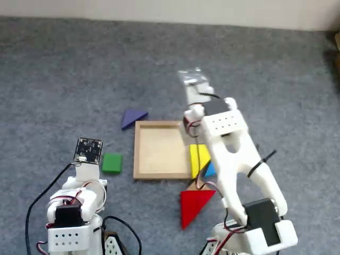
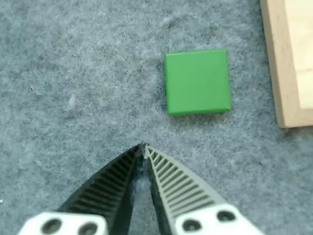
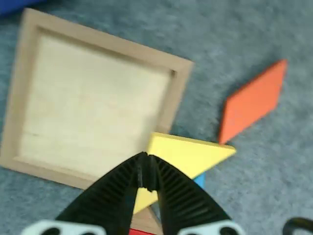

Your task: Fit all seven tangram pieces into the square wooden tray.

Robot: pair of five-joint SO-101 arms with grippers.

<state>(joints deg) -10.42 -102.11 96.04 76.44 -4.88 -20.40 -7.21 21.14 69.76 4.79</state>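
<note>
Grey carpet (image 1: 64, 79) covers the table. Nearest the robot, a red triangle (image 1: 194, 204) lies flat on it. The left gripper (image 2: 143, 148), jaws together, hangs over bare carpet just short of a green square (image 2: 198, 82), which sits near one side of the wooden tray (image 1: 137, 151). The right gripper (image 3: 146, 157), jaws also together and gripping nothing, hangs over a yellow triangle (image 3: 190, 154). This triangle lies against the tray's opposite side, with a blue piece (image 3: 199, 180) showing at its edge. An orange parallelogram (image 3: 252, 100) lies apart from the tray on the carpet. Farthest off, a purple triangle (image 1: 133, 117) sits just off the tray's far corner.
</note>
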